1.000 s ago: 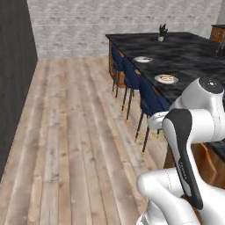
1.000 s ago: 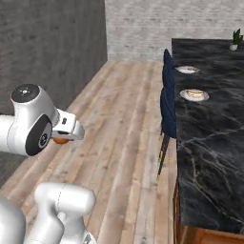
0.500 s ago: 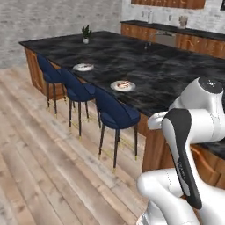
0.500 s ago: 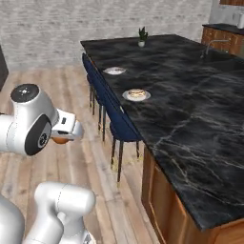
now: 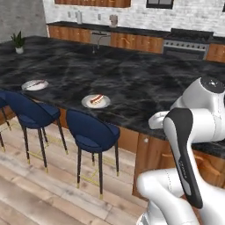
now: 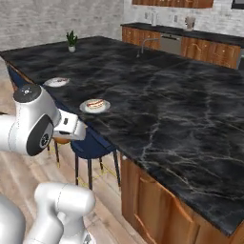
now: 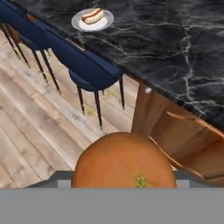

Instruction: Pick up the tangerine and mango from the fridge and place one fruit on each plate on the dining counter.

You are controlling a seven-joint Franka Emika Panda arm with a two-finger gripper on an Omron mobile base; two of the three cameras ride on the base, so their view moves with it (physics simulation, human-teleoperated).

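tangerine: we have the tangerine [image 7: 124,162] right at the bottom of the hand view, between the tips of our hand [image 7: 124,181]. An orange sliver also shows under the wrist in the right base view [image 6: 61,140].
hand: clamped on the tangerine. The tips themselves are hidden behind the fruit, so we read the grip from where it sits. Held close to the body, we judge, to keep it steady while the base moves.
near plate: white plate [image 5: 96,101] near the stool-side edge of the table [image 5: 145,83]. It already carries a hot dog.
far plate: second plate [image 5: 34,85] further left along the same edge. Something reddish is on it; we can't tell what.
stools: blue stools [image 5: 91,132] tucked under that edge, between us and the plates, so reach has to go over them.
task state: one fruit in hand and well apart from both plates. Placing not yet done.
next move, our guess: close in on the table, then lower onto whichever plate turns out free.
risk: round fruit may roll off a shallow plate, so release low.
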